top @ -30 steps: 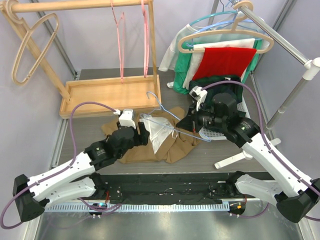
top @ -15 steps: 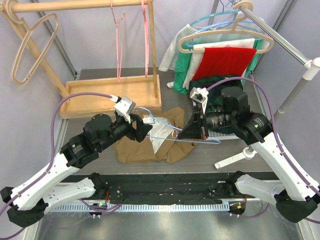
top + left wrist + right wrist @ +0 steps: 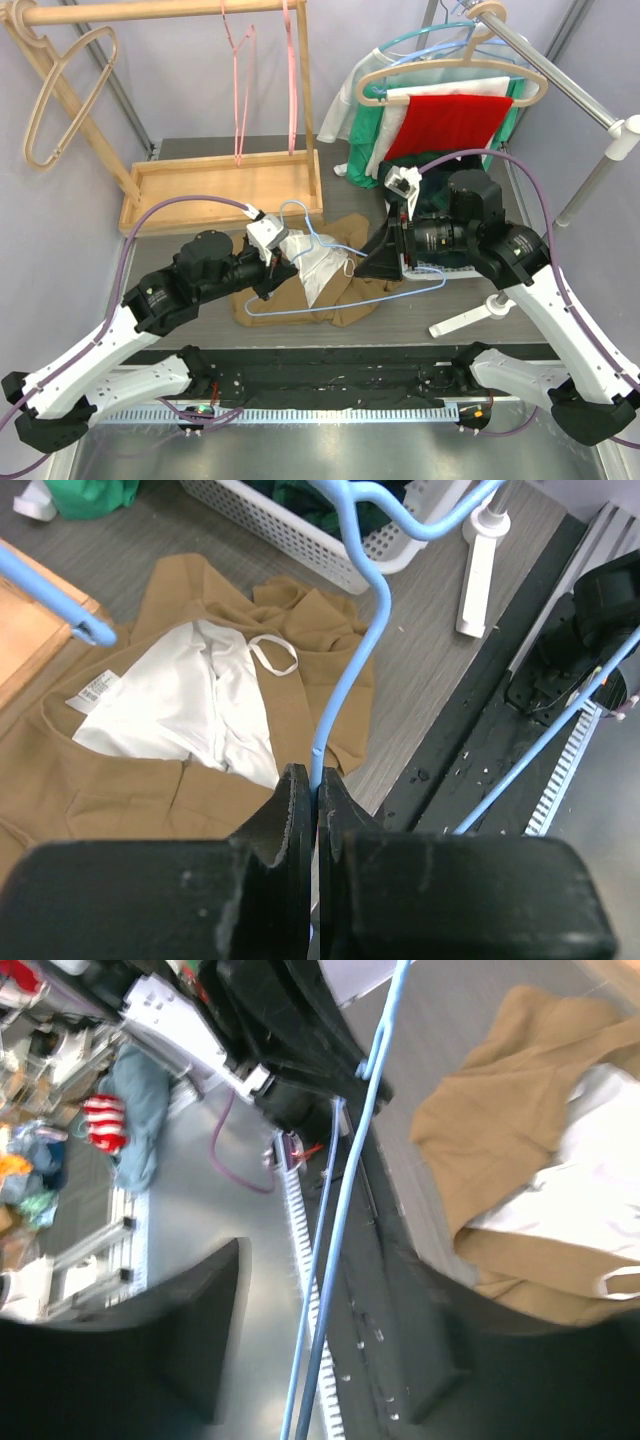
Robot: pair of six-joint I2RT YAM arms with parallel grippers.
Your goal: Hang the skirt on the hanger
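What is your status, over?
Left gripper shut on blue hanger. Right gripper open around hanger wire. Skirt lies on table, not yet hung.

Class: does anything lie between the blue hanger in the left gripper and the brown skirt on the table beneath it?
Nothing visible does. The blue hanger, pinched at its shoulder in the shut jaws of the left gripper, hangs over the brown skirt, with only open air between them.
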